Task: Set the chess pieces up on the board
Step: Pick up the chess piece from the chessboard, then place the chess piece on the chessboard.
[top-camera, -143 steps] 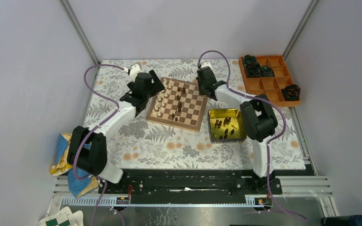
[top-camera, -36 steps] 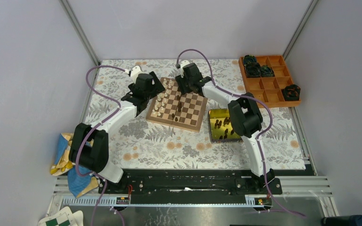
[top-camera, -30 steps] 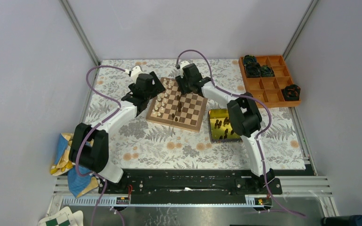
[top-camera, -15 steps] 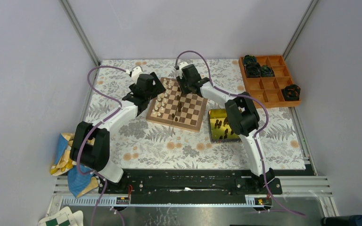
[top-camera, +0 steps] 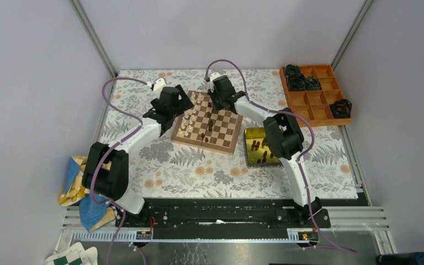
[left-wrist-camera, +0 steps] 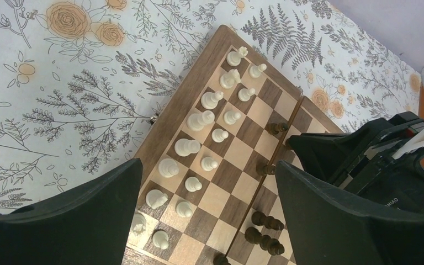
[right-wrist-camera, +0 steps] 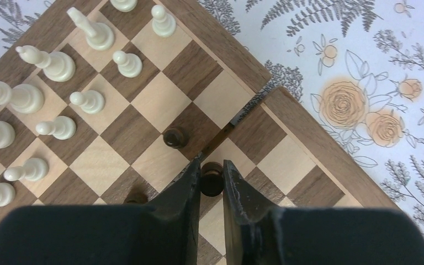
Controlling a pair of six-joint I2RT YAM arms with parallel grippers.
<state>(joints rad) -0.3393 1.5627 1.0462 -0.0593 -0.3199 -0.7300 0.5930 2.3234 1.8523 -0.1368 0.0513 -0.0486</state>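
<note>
I read plain grey-lilac walls (top-camera: 226,33) on three sides, aluminium posts (top-camera: 93,38) running up the back corners; the table wears a floral cloth (top-camera: 199,172) of ferns and orange roses; the board (top-camera: 199,144) lies at an angle toward the far middle of it; my right gripper (right-wrist-camera: 211,170) is over the board's far edge by the hinge seam, jaws pinched onto a dark piece (right-wrist-camera: 212,179), though I cannot tell whether it stands on its square or is just lifted; my left gripper (left-wrist-camera: 208,163) hangs above the board's left side, jaws wide apart; under it two rows of cream pieces (left-wrist-camera: 204,118) stand along that side, and a few dark pieces (left-wrist-camera: 265,223) cluster mid-board; a yellow tin (top-camera: 248,157) just right of the board holds more of the dark set; an orange tray (top-camera: 314,99) with black lumps (top-camera: 296,77) sits at the far right corner
</note>
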